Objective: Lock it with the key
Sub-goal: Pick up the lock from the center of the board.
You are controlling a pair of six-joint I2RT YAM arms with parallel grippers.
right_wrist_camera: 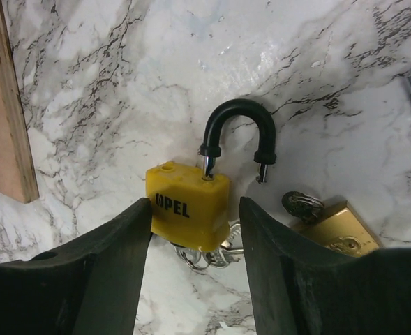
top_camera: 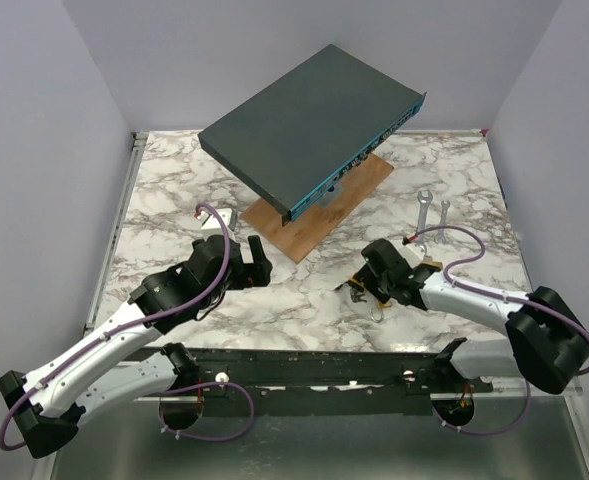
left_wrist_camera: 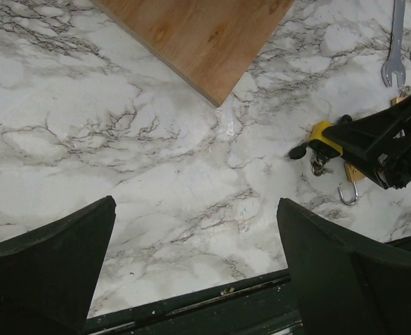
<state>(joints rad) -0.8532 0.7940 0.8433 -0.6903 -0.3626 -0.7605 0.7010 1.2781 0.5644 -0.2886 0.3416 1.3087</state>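
The yellow padlock [right_wrist_camera: 188,209] lies flat on the marble table [top_camera: 174,200], near the front edge and right of centre; its black shackle [right_wrist_camera: 236,122] is raised, one leg seated in the body and the free leg clear of it; a bunch of keys [right_wrist_camera: 205,258] shows at the lower end of the body, and whether a key sits in the keyway cannot be told; the right fingers [right_wrist_camera: 86,279] stand apart, one on each side of the padlock body, the left-hand one in the wrist view at its edge and the other just beside it with a narrow gap showing; a brass padlock [right_wrist_camera: 338,230] lies just beside the yellow one; two wrenches [top_camera: 432,210] lie farther back on the right; the left fingers [left_wrist_camera: 45,272] are spread wide over bare marble, well apart from both padlocks; a wooden board [top_camera: 314,215] lies at table centre, with a dark flat unit [top_camera: 304,125] tilted above it
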